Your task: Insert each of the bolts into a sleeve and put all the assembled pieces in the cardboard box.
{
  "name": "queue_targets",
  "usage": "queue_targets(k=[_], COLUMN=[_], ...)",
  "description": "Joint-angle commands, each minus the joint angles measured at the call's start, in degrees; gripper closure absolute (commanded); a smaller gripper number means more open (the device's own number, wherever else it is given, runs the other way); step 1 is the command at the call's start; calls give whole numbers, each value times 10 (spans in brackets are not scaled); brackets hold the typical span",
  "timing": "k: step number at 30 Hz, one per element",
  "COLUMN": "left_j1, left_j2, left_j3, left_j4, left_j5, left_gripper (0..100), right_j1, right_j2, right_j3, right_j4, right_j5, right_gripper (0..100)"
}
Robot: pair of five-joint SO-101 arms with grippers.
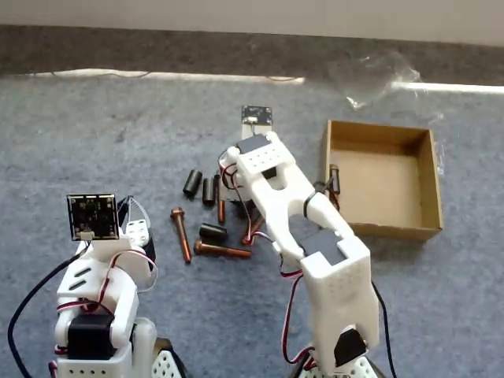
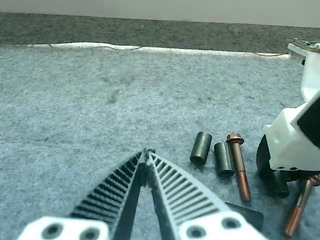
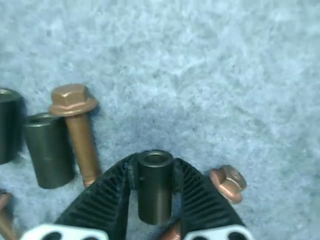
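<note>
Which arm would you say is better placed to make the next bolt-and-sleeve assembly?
Right, I'd say: the right gripper has its fingers closed on a dark sleeve, and a copper bolt lies close beside it. The left gripper is shut, empty, short of the parts.

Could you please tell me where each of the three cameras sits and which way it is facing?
High view: fixed overhead, looking down on the carpet, the left arm, the right arm, loose bolts and the cardboard box.
Left wrist view: on the left arm's wrist, looking forward over the carpet along the shut left gripper.
Right wrist view: on the right arm's wrist, looking down at the carpet; the right gripper clasps a sleeve.
Shared: both wrist views show one bolt lying beside two sleeves.
</note>
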Motion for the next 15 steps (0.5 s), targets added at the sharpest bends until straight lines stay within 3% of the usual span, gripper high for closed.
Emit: queue_targets(k=[1,6,15], left_j1=[-5,-5,-4], left_j2=[-6,-6,-6], left_j3=[-3,-3,-3], left_j4=[-2,-2,-2], left_j5=[-5,-5,-5], left_gripper=[995,995,995], right_j1=[-3,-3,-1], right_j2=[-7,-27,-124], right_j3=[-29,-49,-39], right_j4=[7,39,53], right_j5=[18,23,131], right_gripper=[995,995,994])
